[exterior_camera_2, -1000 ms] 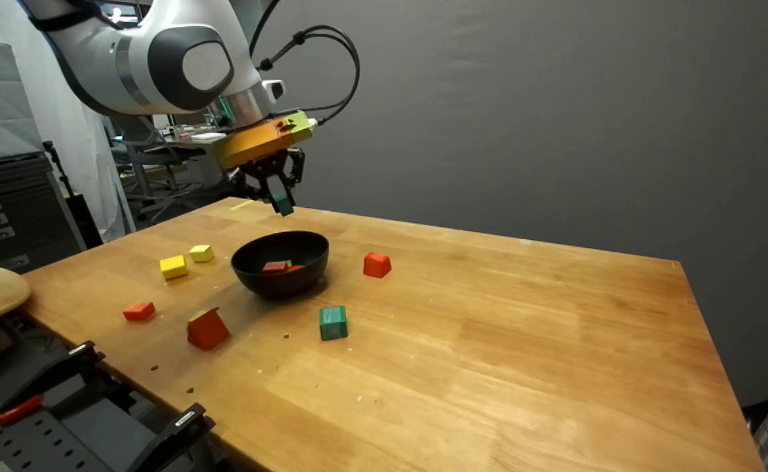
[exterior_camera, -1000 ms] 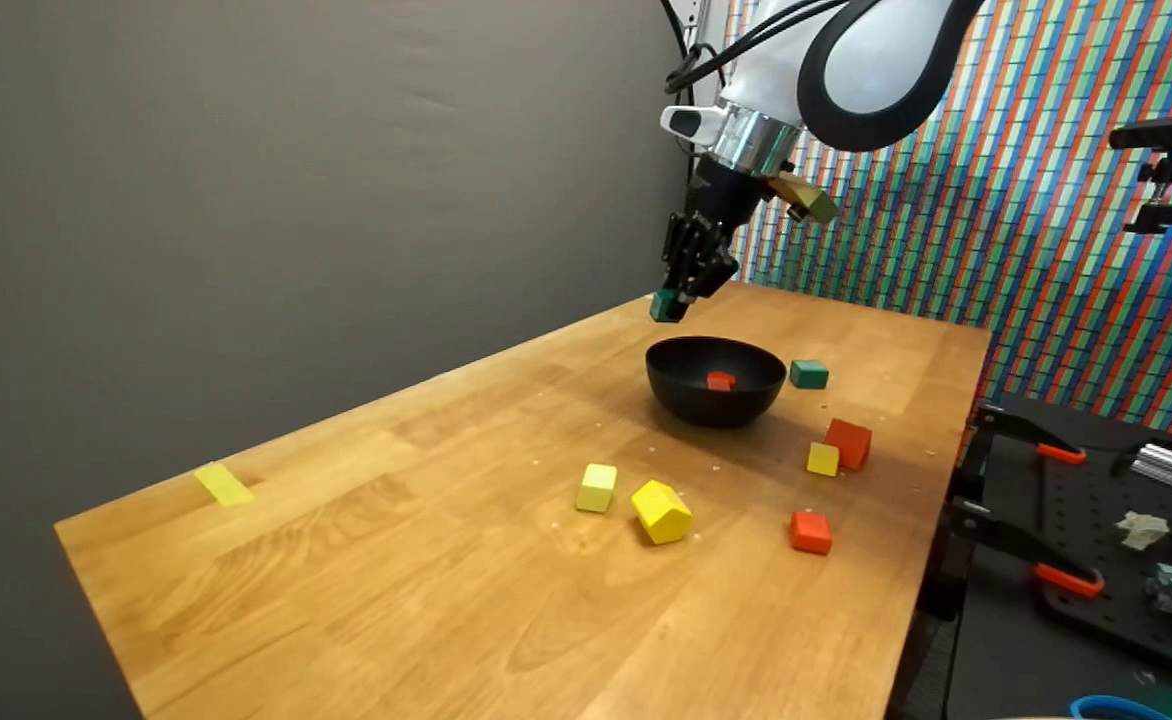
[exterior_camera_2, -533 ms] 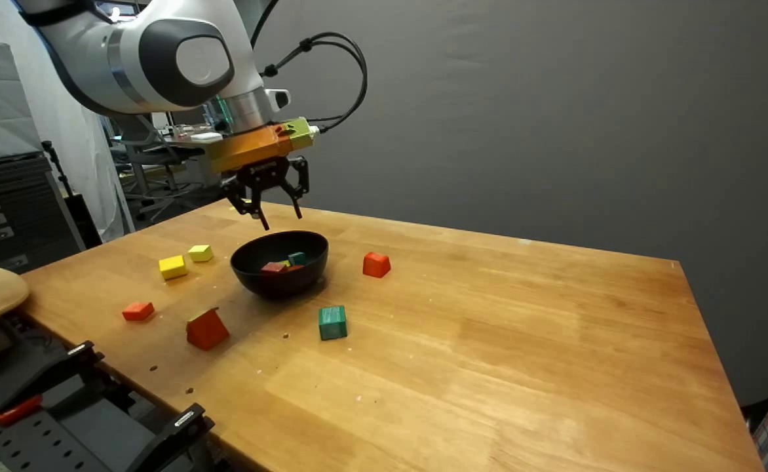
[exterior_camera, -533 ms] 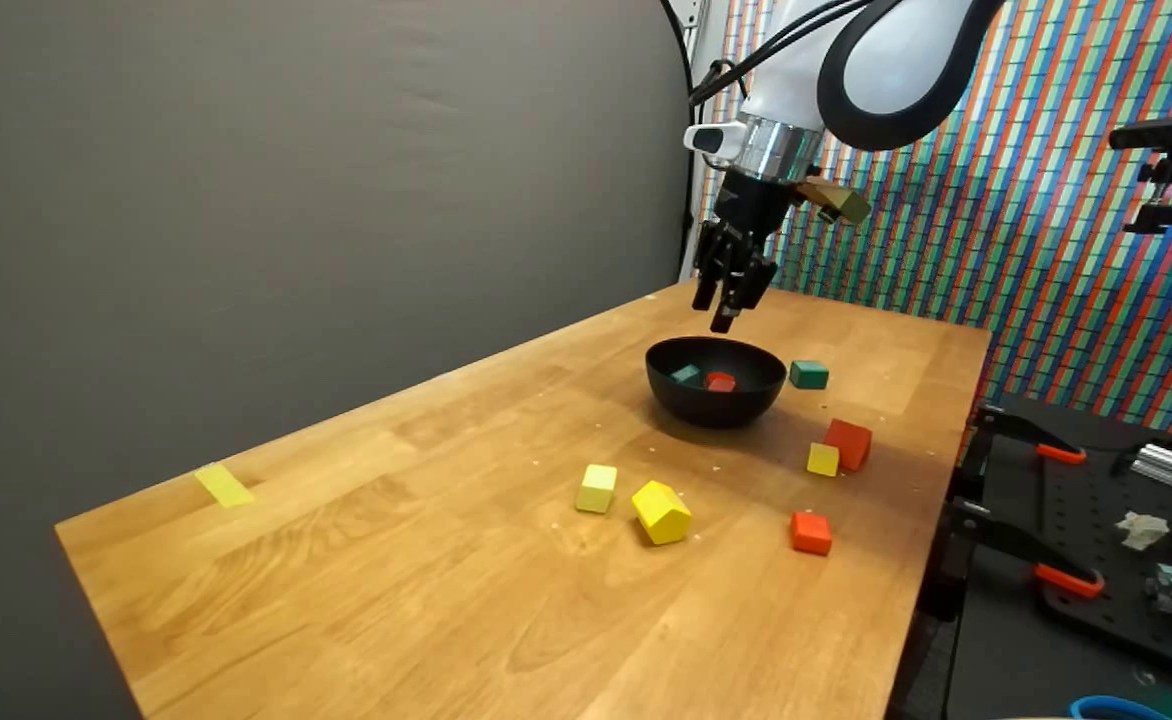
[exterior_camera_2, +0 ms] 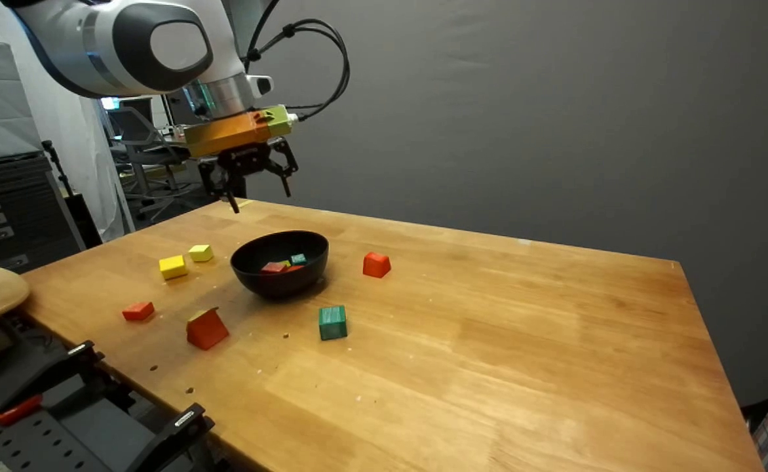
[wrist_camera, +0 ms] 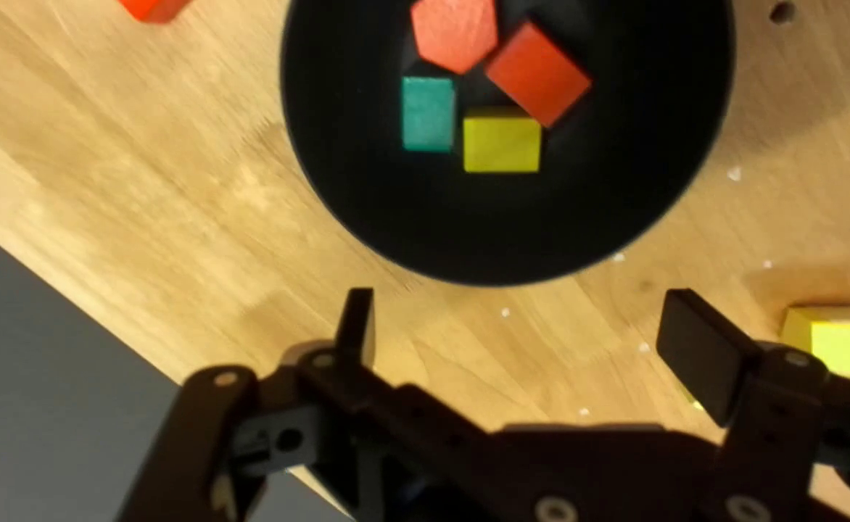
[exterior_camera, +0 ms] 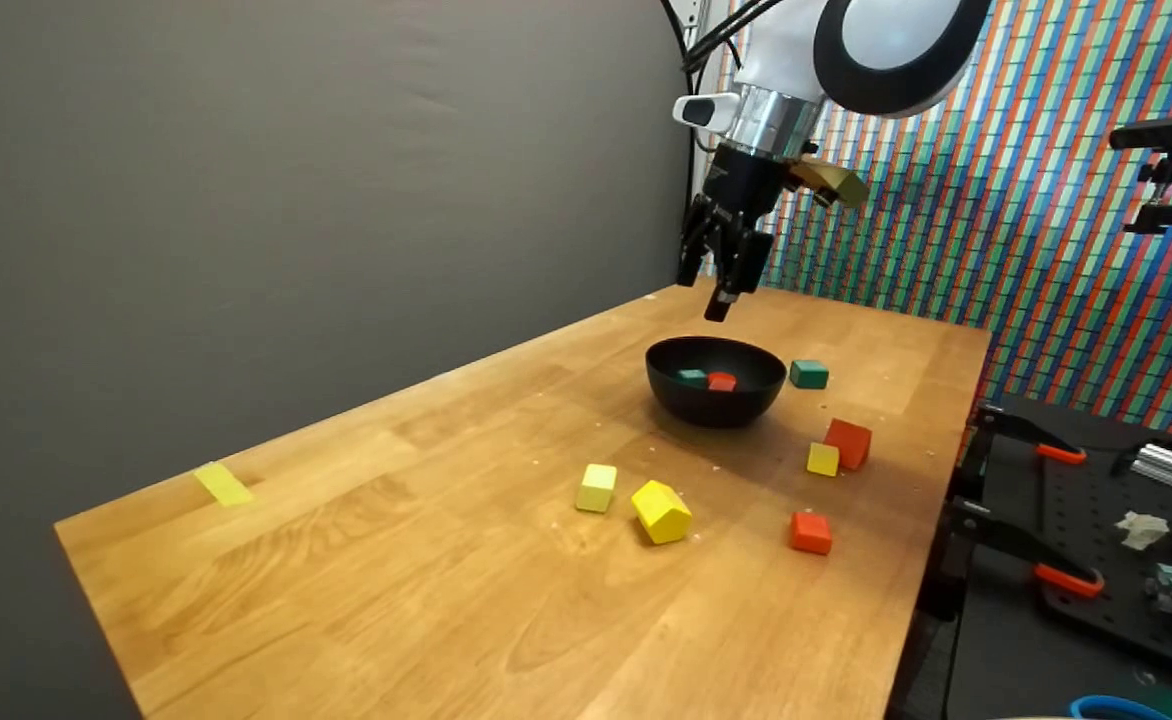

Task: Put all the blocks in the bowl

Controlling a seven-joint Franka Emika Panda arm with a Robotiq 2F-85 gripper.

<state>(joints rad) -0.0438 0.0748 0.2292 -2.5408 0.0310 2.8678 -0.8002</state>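
In the round black bowl (wrist_camera: 497, 225) we've got four: teal block (wrist_camera: 428, 114) and mustard block (wrist_camera: 502, 143), both showing rectangular faces, plus a many-sided red block (wrist_camera: 455, 32) and a plain red block (wrist_camera: 539, 74). Gripper (exterior_camera_2: 261, 202) is spread wide, up above bowl height. We count seven out on the table (exterior_camera_2: 521, 341): trapezoid red block (exterior_camera_2: 377, 265), streaky green block (exterior_camera_2: 333, 322), chunky red block (exterior_camera_2: 208, 330) with small yellow block (exterior_camera: 823, 459) right beside it, orange-red block (exterior_camera: 811, 532), five-sided yellow block (exterior_camera: 662, 512), pale yellow block (exterior_camera: 596, 488).

Arm (exterior_camera_2: 105, 49) bent, gripper (exterior_camera_2: 261, 202) downward (slightly tilted), fingers (wrist_camera: 704, 355) spread
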